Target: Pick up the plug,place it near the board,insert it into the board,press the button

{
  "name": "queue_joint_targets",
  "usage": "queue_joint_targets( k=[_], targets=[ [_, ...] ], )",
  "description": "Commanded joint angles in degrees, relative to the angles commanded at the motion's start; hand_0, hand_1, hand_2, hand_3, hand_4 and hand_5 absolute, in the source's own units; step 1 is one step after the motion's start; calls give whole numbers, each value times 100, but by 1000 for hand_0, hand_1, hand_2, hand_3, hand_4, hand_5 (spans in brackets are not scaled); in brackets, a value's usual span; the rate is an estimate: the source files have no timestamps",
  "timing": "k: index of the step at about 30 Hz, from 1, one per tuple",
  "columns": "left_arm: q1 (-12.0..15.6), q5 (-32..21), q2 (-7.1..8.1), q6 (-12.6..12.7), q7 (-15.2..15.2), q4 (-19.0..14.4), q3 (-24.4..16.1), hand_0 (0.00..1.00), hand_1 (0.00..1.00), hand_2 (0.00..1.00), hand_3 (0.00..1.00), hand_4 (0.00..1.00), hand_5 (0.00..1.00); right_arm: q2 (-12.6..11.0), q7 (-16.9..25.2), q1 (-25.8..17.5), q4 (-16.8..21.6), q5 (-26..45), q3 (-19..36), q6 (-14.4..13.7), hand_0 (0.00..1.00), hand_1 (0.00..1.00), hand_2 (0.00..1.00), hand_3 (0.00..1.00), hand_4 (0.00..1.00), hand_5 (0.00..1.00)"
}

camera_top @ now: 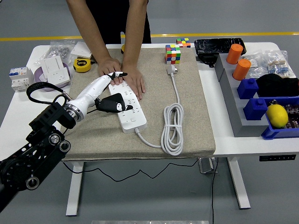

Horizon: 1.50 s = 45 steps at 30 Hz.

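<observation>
Looking at the insert step here: the left hand (108, 93) has its fingers open at the black plug (113, 103), which sits right on the white board (128, 110) that a person's hands (122, 77) pin down at its 12 o'clock end. Next it probably needs to move to the board's button and press it. Over at 3 o'clock, a blue bin (270, 133) holds a yellow lemon (277, 115).

The light was bright and even, falling from overhead, so nothing looked dim or washed out. My left hand (108, 88) threw only a faint, soft shadow just beneath itself. Beyond my hand, the person's arms (133, 42) cast pale shadows too. Far to the right of my hand, a black wrapped packet (218, 45) showed small glints. Everything stayed sharp, without blur, and the white tabletop (243, 142) kept straight edges.
</observation>
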Motion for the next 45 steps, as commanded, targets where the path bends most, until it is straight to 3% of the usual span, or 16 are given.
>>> queue_joint_targets(
  k=[1,4,7,9,12,13,19,25,45],
  targets=[
    [4,5,28,-149,134,-143,25,150,41,164,698,516,2,0,0,1,0,0,2,0,801,722,714,710,998,826],
    [-46,-98,87,-814,734,-350,165,150,41,164,698,516,2,-1,21,26,0,52,-39,4,801,722,714,710,998,826],
    [-128,-134,103,-1446,1285,-298,343,141,38,162,722,491,2,-6,32,63,0,77,-58,4,801,722,714,710,998,826],
    [-171,-116,100,-1606,1447,-225,437,141,38,162,722,491,2,-6,38,78,0,96,-69,5,801,722,714,710,998,826],
    [-268,-101,95,-1623,1511,-53,618,141,38,162,722,491,2,-8,28,77,0,86,-56,2,801,722,714,710,998,826],
    [-288,-98,93,-1616,1515,-16,650,125,35,164,790,479,2,-9,24,75,0,81,-49,1,801,722,714,709,998,826],
    [-376,-28,15,-1529,1500,201,786,118,33,165,824,477,2,-4,19,62,0,73,-42,3,801,722,714,710,998,827],
    [-411,48,-51,-1492,1484,356,819,117,33,165,800,479,2,-4,24,69,0,73,-50,6,800,722,714,710,998,826],
    [-424,72,37,-1631,1530,464,1005,116,32,165,748,478,2,-6,26,60,0,74,-33,0,802,722,714,711,998,827]
  ],
)
